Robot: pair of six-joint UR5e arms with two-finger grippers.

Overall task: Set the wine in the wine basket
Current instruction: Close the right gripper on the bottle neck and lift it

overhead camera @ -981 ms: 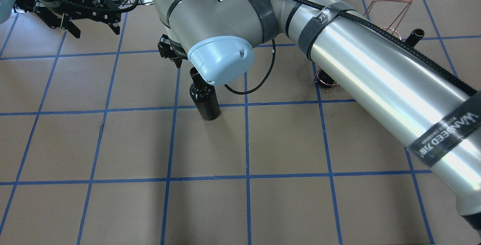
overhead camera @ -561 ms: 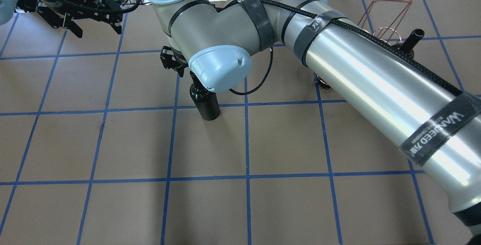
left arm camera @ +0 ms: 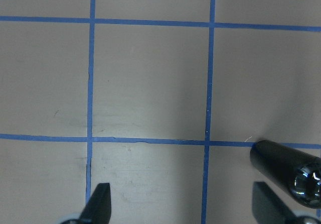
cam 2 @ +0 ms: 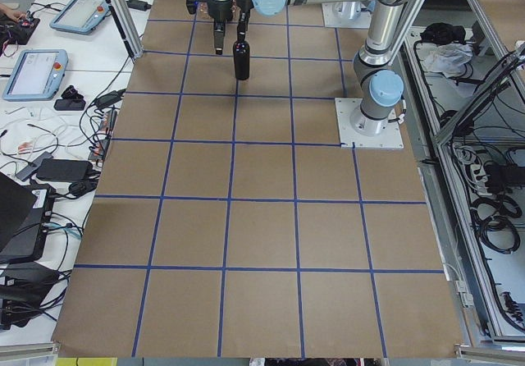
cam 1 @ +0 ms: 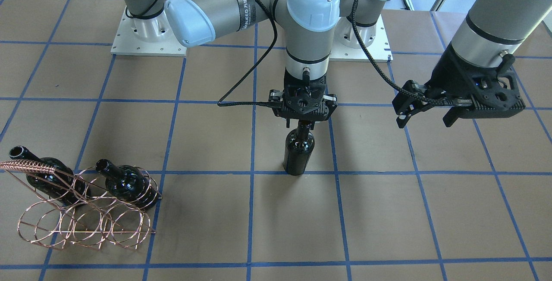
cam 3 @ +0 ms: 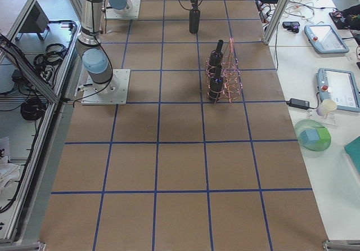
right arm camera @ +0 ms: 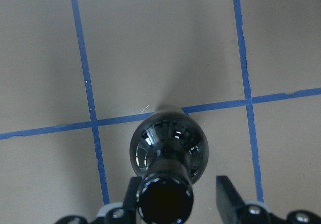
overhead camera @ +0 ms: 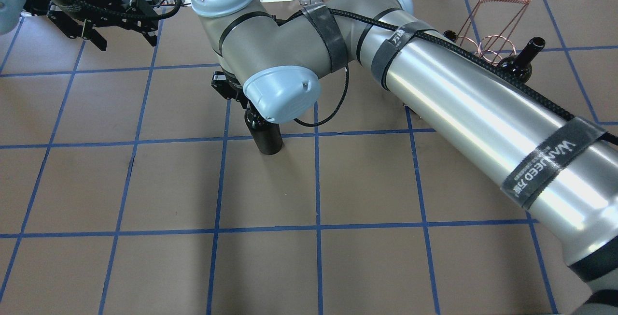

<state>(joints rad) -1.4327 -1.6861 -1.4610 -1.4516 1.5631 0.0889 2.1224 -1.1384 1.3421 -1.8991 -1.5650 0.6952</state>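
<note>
A black-glass wine bottle [cam 1: 298, 151] stands upright near the table's middle; it also shows in the overhead view [overhead camera: 268, 138] and in the right wrist view [right arm camera: 168, 143]. My right gripper [cam 1: 304, 121] is closing and points straight down, its fingers [right arm camera: 226, 196] on either side of the bottle's neck at the mouth. One finger is close to the neck and the other stands apart from it. The copper wire wine basket [cam 1: 86, 216] stands far to my right [overhead camera: 487, 39] with two alike bottles [cam 1: 125, 182] lying in it. My left gripper [cam 1: 426, 121] is open and empty.
The brown table [cam 1: 215, 212] carries a blue tape grid. My right arm's long link [overhead camera: 483, 117] crosses the overhead view and hides part of the basket. In the left wrist view the standing bottle [left arm camera: 283, 166] shows at the lower right, beside my left fingers [left arm camera: 100, 204].
My right gripper has come down over the bottle's neck, which now hides under the wrist in the overhead view. The right arm has shifted, baring more of the basket. The left arm has barely moved.
</note>
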